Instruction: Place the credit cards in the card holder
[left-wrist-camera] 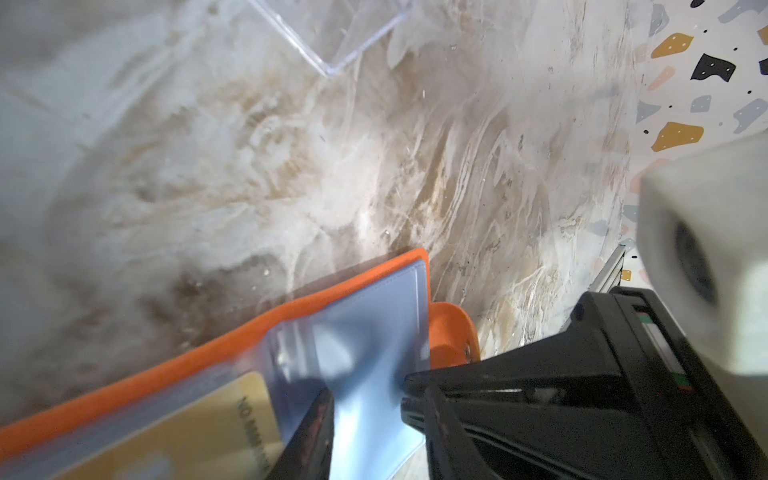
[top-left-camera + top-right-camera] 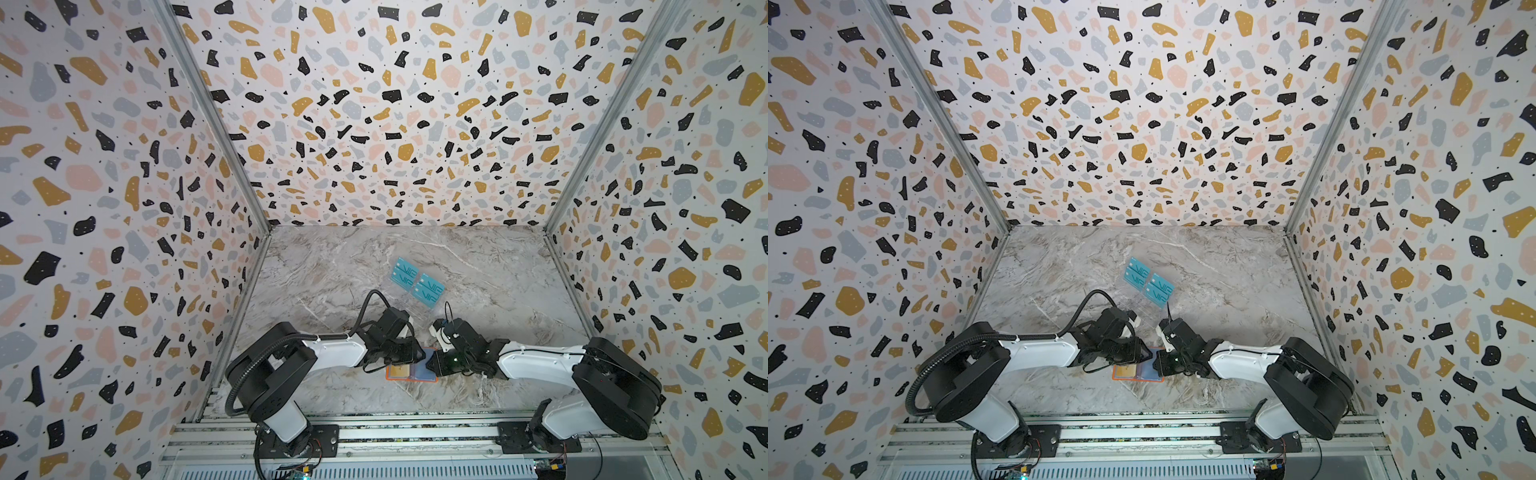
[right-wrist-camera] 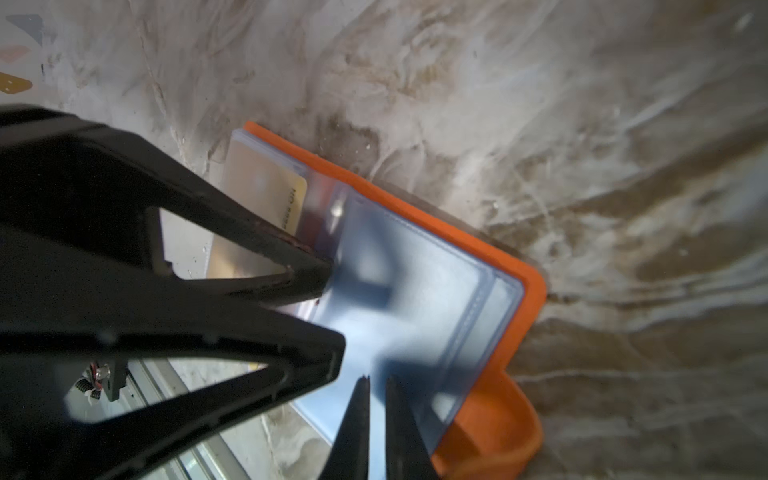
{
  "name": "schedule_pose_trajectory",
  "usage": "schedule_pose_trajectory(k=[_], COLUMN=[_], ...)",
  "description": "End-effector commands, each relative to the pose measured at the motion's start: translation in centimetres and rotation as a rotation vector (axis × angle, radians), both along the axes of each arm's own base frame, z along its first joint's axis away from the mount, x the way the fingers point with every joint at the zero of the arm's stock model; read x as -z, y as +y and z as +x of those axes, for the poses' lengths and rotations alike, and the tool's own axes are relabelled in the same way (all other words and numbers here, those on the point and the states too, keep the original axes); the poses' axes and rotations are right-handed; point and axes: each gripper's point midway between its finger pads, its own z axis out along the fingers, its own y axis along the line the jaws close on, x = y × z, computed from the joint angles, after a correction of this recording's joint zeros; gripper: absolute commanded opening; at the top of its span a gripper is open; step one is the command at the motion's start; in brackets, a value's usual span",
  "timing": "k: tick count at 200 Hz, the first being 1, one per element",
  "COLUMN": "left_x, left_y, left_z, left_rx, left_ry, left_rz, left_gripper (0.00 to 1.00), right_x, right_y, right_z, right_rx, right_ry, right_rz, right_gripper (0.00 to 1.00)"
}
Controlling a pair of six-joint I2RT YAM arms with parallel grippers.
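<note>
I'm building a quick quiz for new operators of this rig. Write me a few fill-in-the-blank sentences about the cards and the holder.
1. The card holder lying open on the table has a bright ____ cover.
2. The one card showing inside its clear sleeve is ____ in colour, not teal.
3. The teal cards on the clear stand carry the large letters ____.

Missing words: orange; gold; VIP.
</note>
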Motion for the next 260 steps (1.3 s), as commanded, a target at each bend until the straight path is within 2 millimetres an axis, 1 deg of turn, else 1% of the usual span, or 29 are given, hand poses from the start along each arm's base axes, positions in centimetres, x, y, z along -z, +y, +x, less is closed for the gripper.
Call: schedule_pose_trajectory(k=[1, 33, 40, 43, 77, 121, 174, 208, 233, 260], left_x=[0.2, -0.2, 0.0, -0.3, 0.0, -0.2, -0.7, -0.4, -0.5, -0.7], left_y=[-0.2, -0.5, -0.3, -0.6, 0.1, 0.0, -1.1, -1.0, -1.3, -1.3], left_z=[-0.5, -0.8, -1.1, -0.9, -1.7, -2.1, -1.4, -0.6, -0.3, -0.2], left_rx=[0.01, -0.021, -0.028, -0.03, -0.063, -0.061, -0.042, -0.058, -0.071, -0.084], left_ry=[0.019, 0.052, 0.07, 0.059, 0.085, 0.097, 0.087, 0.078, 0.075, 0.073], left_rz=[-0.025, -0.075, -0.079, -0.1, -0.128, -0.163, -0.204, -0.199, -0.219, -0.238], left_gripper=[0.39, 0.39, 0.39, 0.39, 0.4, 0.4, 0.4, 0.39, 0.36, 0.25], right_x=[1.5, 1.5, 1.5, 1.5, 1.4, 1.5, 0.9, -0.6, -1.9, -2.4], right_y=[-1.5, -1.4, -1.4, -1.3, -1.3, -1.0, -0.9, -0.6, -0.6, -1.0], right_z=[-0.6, -0.5, -0.5, -0.5, -0.5, -0.5, -0.4, -0.1, 0.3, 0.4], right_rx=[0.009, 0.009, 0.008, 0.009, 0.01, 0.005, 0.009, 0.016, 0.031, 0.051], right_ry=[0.024, 0.023, 0.023, 0.024, 0.023, 0.028, 0.018, -0.019, -0.045, -0.048], right_rz=[-0.067, -0.063, -0.063, -0.063, -0.056, -0.048, -0.032, 0.012, 0.036, 0.051], right_gripper=[0.13, 0.13, 0.13, 0.13, 0.13, 0.12, 0.11, 0.11, 0.11, 0.11])
